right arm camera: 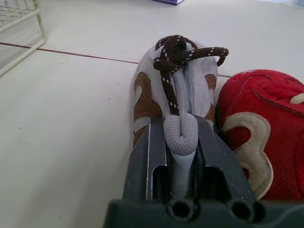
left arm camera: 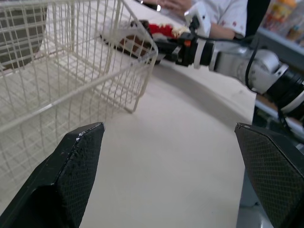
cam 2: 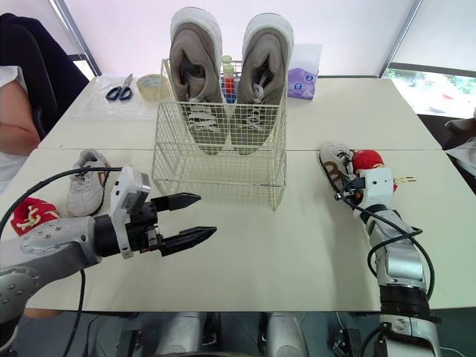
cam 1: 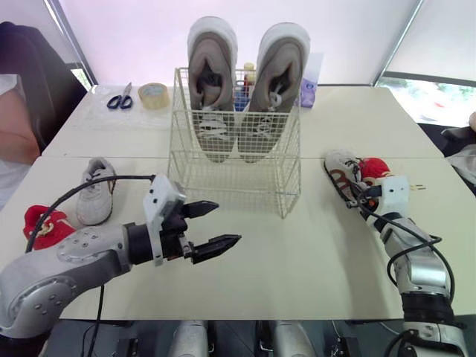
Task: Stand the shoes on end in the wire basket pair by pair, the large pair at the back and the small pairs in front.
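The cream wire basket point(cam 1: 285, 175) stands mid-table with the large grey pair point(cam 1: 245, 82) upright on end at its back. A small grey-and-brown shoe point(cam 1: 338, 168) lies on the table to the right, beside a small red shoe point(cam 1: 375, 168). My right gripper point(right arm camera: 179, 137) is shut on the grey-and-brown shoe's point(right arm camera: 175, 90) grey heel tab. To the left lie a small grey-white shoe point(cam 1: 97, 190) and another red shoe point(cam 1: 43, 224). My left gripper point(cam 1: 226, 223) hovers open and holds nothing, in front of the basket's left corner.
Scissors point(cam 1: 120, 98) and a tape roll point(cam 1: 153, 94) lie at the back left. A purple packet point(cam 1: 308, 92) and bottles stand behind the basket. A person point(cam 1: 16, 130) sits at the table's left edge. Bare tabletop stretches in front of the basket.
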`<state>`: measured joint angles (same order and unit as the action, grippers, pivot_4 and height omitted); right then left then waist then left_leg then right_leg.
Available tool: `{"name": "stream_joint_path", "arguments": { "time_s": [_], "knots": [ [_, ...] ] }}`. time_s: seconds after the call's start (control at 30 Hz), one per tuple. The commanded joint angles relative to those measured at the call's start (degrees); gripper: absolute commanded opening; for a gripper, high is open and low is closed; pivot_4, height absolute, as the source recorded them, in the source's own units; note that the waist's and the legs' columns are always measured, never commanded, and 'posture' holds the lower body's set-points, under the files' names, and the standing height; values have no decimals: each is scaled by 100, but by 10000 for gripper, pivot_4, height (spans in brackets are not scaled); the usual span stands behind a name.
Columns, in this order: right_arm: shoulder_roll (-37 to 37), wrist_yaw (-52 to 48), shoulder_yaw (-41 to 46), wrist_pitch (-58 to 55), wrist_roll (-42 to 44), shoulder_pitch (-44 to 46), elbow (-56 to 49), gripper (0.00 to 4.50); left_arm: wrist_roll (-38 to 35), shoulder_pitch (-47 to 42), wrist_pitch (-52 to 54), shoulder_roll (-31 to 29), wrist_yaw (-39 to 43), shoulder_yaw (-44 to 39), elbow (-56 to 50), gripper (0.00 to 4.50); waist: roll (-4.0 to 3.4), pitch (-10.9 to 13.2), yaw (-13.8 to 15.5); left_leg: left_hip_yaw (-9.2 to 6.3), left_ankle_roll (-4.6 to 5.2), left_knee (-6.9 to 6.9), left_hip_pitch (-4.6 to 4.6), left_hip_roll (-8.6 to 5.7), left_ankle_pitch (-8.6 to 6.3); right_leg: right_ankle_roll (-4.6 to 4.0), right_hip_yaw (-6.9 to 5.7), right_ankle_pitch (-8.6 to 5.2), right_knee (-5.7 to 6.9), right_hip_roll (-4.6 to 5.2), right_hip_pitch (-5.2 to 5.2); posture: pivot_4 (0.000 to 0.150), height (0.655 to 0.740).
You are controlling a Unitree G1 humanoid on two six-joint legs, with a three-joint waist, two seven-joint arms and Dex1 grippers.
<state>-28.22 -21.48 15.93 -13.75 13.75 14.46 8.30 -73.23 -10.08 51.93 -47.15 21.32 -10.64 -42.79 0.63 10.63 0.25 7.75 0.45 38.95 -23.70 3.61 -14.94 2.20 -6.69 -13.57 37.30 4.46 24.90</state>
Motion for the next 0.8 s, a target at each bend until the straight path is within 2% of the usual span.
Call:
{"name": "stream_joint_path", "arguments": {
  "time_s": [0.03, 0.17, 0.3, 0.4, 0.47, 0.53, 0.63, 0.8],
  "knots": [
    [-520, -322, 527, 143, 429, 716, -212, 60, -552, -288, -93, -232, 116, -505, 275, 45000, -24, 15, -17, 2, 0, 0, 0, -1, 0, 2, 1, 1, 0, 1, 1, 1500, 7357],
    [-1124, -652, 936, -177, 1001, 1676, -85, 60, -905, -622, -53, -419, 269, -674, 678, 45000, -39, 24, -33, 7, 1, -4, -8, -3, 0, 6, 3, 3, 0, -1, 12, 1500, 7357],
    [-2152, -1641, 1313, -873, 1783, 2308, -67, 60, -949, -921, -47, -570, 388, -776, 1077, 45000, -36, 23, 27, 3, 0, -21, -13, -3, 1, 1, -1, 5, -10, -6, 17, 1500, 7357],
    [-3353, -3113, 1319, -1702, 2507, 2723, -32, 60, -1103, -1161, 53, -718, 620, -940, 1626, 45000, -42, 26, 52, 7, 1, -24, -29, -5, 1, 2, -1, 5, -17, -4, 29, 1500, 7357],
    [-3907, -3978, 1111, -2049, 2860, 2965, -172, 60, -1124, -1334, 103, -771, 835, -997, 2059, 45000, -44, 28, 43, 9, 4, -22, -41, -7, 0, 3, -1, 6, -18, 1, 42, 1500, 7357],
    [-4146, -4511, 889, -2082, 3022, 3185, -336, 60, -994, -1487, 131, -778, 1022, -1001, 2431, 45000, -43, 27, 7, 9, 6, -22, -41, -5, -2, 3, -2, 5, -19, -1, 43, 1500, 7357],
    [-4447, -5564, 242, -2197, 3300, 3383, -1128, 60, -921, -1912, 190, -733, 1123, -1012, 3110, 45000, -38, 28, -67, 9, 5, -25, -36, 3, -2, 15, -2, -3, -22, -4, 42, 1500, 7357],
    [-4005, -6197, -595, -2228, 3669, 3958, -2241, 60, -1593, -2135, 522, -354, 980, -996, 3424, 45000, -35, 30, -115, 13, 3, -24, -37, 5, -2, 10, 3, 3, -19, 11, 46, 1500, 7357]
  ]
}}
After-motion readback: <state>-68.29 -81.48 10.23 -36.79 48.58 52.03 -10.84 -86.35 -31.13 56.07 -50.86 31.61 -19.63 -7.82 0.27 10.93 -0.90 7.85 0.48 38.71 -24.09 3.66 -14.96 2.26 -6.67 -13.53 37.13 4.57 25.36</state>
